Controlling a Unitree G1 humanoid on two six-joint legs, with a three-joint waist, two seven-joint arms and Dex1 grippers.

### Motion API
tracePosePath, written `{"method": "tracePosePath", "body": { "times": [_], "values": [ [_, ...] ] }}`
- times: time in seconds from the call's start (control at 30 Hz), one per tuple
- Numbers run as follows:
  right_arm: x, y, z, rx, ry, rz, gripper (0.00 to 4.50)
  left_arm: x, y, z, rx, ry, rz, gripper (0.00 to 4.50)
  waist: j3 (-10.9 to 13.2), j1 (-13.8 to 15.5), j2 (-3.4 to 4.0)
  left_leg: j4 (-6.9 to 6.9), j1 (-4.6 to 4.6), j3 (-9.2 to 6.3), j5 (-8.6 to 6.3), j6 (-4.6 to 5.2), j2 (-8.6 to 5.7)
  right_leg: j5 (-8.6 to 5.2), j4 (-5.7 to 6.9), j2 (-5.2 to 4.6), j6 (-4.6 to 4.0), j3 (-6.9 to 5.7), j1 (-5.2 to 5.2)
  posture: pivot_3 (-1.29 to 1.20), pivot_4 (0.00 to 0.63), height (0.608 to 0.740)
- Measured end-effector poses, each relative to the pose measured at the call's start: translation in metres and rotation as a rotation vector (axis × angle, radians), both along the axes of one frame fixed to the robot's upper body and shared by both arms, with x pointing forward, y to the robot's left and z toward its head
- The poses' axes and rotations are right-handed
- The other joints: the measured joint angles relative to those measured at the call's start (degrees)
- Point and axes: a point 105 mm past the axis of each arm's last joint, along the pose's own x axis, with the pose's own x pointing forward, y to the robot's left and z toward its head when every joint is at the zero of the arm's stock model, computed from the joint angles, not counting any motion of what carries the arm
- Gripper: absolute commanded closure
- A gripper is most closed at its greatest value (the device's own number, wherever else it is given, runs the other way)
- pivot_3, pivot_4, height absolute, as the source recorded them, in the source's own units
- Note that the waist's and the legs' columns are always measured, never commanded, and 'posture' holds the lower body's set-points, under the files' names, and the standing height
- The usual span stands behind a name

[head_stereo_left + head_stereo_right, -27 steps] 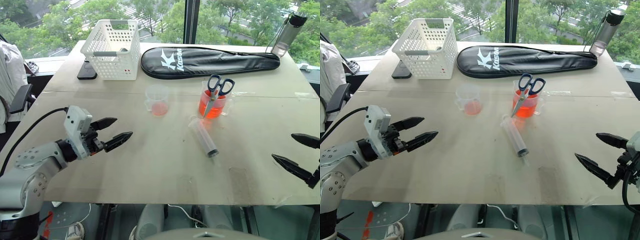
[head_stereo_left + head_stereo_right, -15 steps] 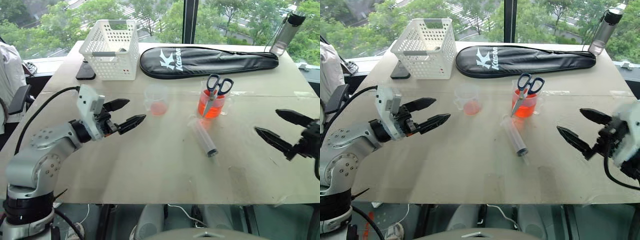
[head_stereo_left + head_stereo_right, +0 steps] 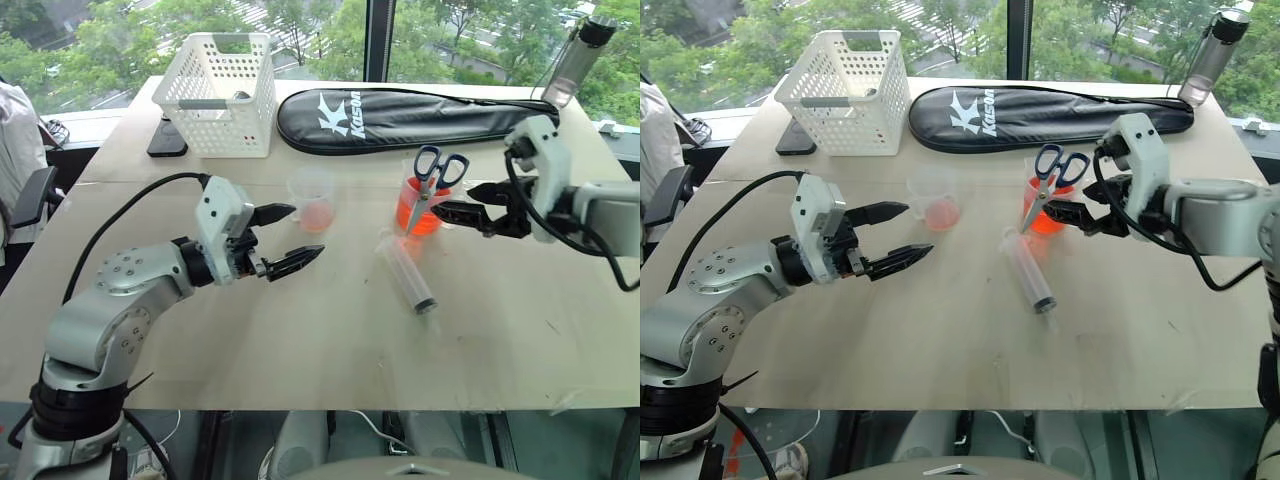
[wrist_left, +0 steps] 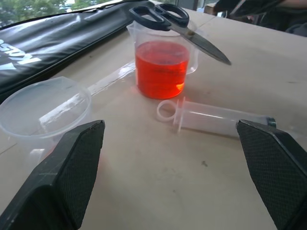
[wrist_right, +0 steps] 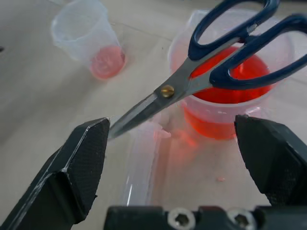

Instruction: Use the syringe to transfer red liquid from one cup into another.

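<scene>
Right gripper (image 3: 467, 204): over the last second it had swung from the lower right edge of the head view up to the centre right, ending just beside the fuller beaker; fingers spread wide, nothing between them.
Left gripper (image 3: 288, 238): it had climbed from the lower left toward the middle of the frame, stopping near the emptier beaker; fingers also spread apart, holding nothing.
Syringe (image 3: 406, 271): it lay flat and untouched on the table (image 3: 300, 340), centre of the frame, its flange end close to the fuller beaker and its black seal toward the near edge.
Scissors (image 3: 432, 180): they rested across the rim of the fuller beaker, blades sloping down past its side toward the syringe.
Fuller beaker (image 3: 425, 208): upper centre right, well filled with red liquid (image 4: 160, 68).
Emptier beaker (image 3: 313, 200): upper centre, with only a shallow red pool at its bottom.
Meaning for the task: both arms had closed in on the work area, but no transfer had begun; the scissors probably needed clearing from the rim before the syringe could draw liquid.
</scene>
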Motion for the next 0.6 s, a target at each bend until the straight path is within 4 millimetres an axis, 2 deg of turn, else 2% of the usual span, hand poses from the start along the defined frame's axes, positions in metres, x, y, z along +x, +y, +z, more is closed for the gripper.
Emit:
{"method": "tracePosePath", "body": {
  "times": [0.17, 0.27, 0.37, 0.47, 0.6],
  "values": [
    [0.033, 0.021, 0.019, 0.041, 0.064, -0.087, 0.00, 0.000, -0.004, 0.001, -0.014, -0.005, -0.023, 0.03, 0.0, 0.0, 0.00, -0.07, -0.05, 0.13, -0.02, 0.04, 0.02, 0.00, -0.02, -0.02, 0.00, 0.05, -0.11, 0.00, 0.150, 0.724],
    [0.037, 0.031, 0.025, 0.024, 0.069, -0.065, 0.00, -0.001, -0.007, 0.002, -0.044, 0.000, -0.038, 0.03, 0.0, 0.2, 0.01, -0.08, -0.12, 0.14, -0.08, 0.13, 0.03, 0.00, -0.02, -0.03, 0.00, 0.04, -0.18, 0.00, 0.150, 0.724],
    [0.030, 0.037, 0.027, -0.023, 0.049, 0.003, 0.00, -0.002, -0.005, 0.001, -0.051, 0.005, -0.033, 0.03, 0.0, 0.5, 0.01, -0.06, -0.24, 0.15, -0.11, 0.19, 0.02, 0.00, -0.03, -0.06, 0.00, 0.03, -0.27, 0.00, 0.150, 0.724],
    [0.008, 0.041, 0.032, 0.026, 0.031, 0.131, 0.00, -0.003, -0.001, -0.002, -0.059, 0.011, -0.008, 0.03, 0.0, 0.4, 0.01, 0.05, -0.58, 0.11, -0.13, 0.23, 0.02, 0.03, -0.02, -0.08, 0.05, -0.02, -0.56, 0.00, 0.150, 0.724],
    [-0.024, 0.028, 0.039, 0.145, 0.010, 0.249, 0.00, -0.005, 0.002, -0.003, -0.061, 0.012, 0.012, 0.03, 0.0, 0.6, 0.00, 0.10, -0.71, 0.01, -0.15, 0.25, 0.01, 0.05, -0.07, -0.10, 0.08, -0.14, -0.57, 0.00, 0.150, 0.724]
  ]
}}
